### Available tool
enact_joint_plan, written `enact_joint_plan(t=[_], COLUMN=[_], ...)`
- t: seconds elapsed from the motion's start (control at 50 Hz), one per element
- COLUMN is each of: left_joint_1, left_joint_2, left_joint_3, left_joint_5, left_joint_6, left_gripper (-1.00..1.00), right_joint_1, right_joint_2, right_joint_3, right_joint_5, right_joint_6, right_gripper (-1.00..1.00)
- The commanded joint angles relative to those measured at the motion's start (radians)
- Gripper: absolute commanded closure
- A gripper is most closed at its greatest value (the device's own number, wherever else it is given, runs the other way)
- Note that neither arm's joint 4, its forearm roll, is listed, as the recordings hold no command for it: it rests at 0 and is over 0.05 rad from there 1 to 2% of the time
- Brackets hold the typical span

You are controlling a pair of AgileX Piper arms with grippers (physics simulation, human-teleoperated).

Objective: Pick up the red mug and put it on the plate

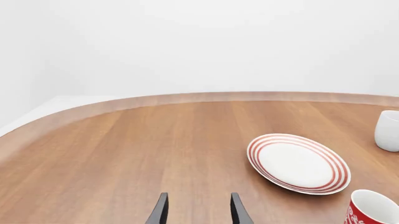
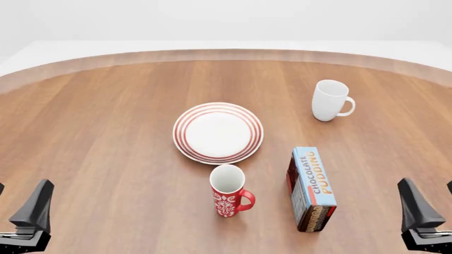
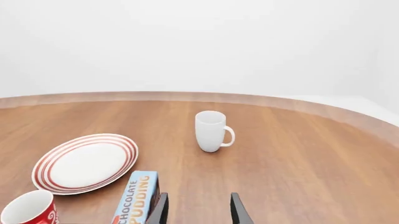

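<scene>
Both grippers, left [image 1: 198, 212] & right [image 3: 198, 210], jaws apart, cut off at frame edge; red mug [image 2: 229, 190] upright near plate [image 2: 217, 132].

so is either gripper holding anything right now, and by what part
Nothing is held. Both the left gripper and right gripper are open with nothing between them; the red mug stands untouched.

Glossy ceramic red mug [image 2: 227, 191] & plate [image 2: 217, 132]; smooth wood table [image 2: 106, 137].

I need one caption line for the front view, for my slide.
Red mug stands upright just short of the plate; both grippers wait open at the near edge.
</scene>
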Motion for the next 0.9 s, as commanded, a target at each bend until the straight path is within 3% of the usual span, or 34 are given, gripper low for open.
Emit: enact_joint_plan(t=[0.02,0.06,0.08,0.12,0.16,0.22,0.3,0.34,0.38,0.4,0.42,0.48,0.6,0.64,0.66,0.68,0.72,0.8,0.9], left_joint_1=[0.0,0.0,0.0,0.0,0.0,0.0,0.0,0.0,0.0,0.0,0.0,0.0,0.0,0.0,0.0,0.0,0.0,0.0,0.0], left_joint_2=[0.004,0.004,0.004,0.004,0.004,0.004,0.004,0.004,0.004,0.004,0.004,0.004,0.004,0.004,0.004,0.004,0.004,0.004,0.004], left_joint_3=[-0.003,-0.003,-0.003,-0.003,-0.003,-0.003,-0.003,-0.003,-0.003,-0.003,-0.003,-0.003,-0.003,-0.003,-0.003,-0.003,-0.003,-0.003,-0.003], left_joint_5=[-0.001,-0.001,-0.001,-0.001,-0.001,-0.001,-0.001,-0.001,-0.001,-0.001,-0.001,-0.001,-0.001,-0.001,-0.001,-0.001,-0.001,-0.001,-0.001], left_joint_6=[0.0,0.0,0.0,0.0,0.0,0.0,0.0,0.0,0.0,0.0,0.0,0.0,0.0,0.0,0.0,0.0,0.0,0.0,0.0], left_gripper=[-1.0,-1.0,-1.0,-1.0,-1.0,-1.0,-1.0,-1.0,-1.0,-1.0,-1.0,-1.0,-1.0,-1.0,-1.0,-1.0,-1.0,-1.0,-1.0], right_joint_1=[0.064,0.078,0.096,0.123,0.151,0.173,0.252,0.294,0.291,0.291,0.319,0.345,0.519,0.505,0.508,0.475,0.503,0.522,0.535], right_joint_2=[0.127,0.183,0.151,0.242,0.33,0.335,0.439,0.516,0.554,0.554,0.606,0.665,0.838,0.876,0.892,0.911,0.946,1.019,1.122], right_joint_3=[-0.065,-0.078,-0.118,-0.182,-0.262,-0.296,-0.448,-0.514,-0.571,-0.571,-0.637,-0.692,-0.886,-0.997,-1.03,-1.07,-1.111,-1.209,-1.322], right_joint_5=[-0.044,-0.066,-0.025,-0.019,0.01,0.029,0.123,0.169,0.204,0.204,0.239,0.275,0.452,0.508,0.516,0.517,0.542,0.607,0.708], right_joint_6=[0.019,-0.007,-0.015,-0.038,-0.006,-0.055,-0.112,-0.097,-0.144,-0.144,-0.067,-0.099,-0.039,-0.051,-0.02,-0.063,-0.047,-0.082,-0.082], right_gripper=[-1.0,-1.0,-1.0,-1.0,-1.0,-1.0,-1.0,-1.0,-1.0,-1.0,-1.0,-1.0,-1.0,-1.0,-1.0,-1.0,-1.0,-1.0,-1.0])
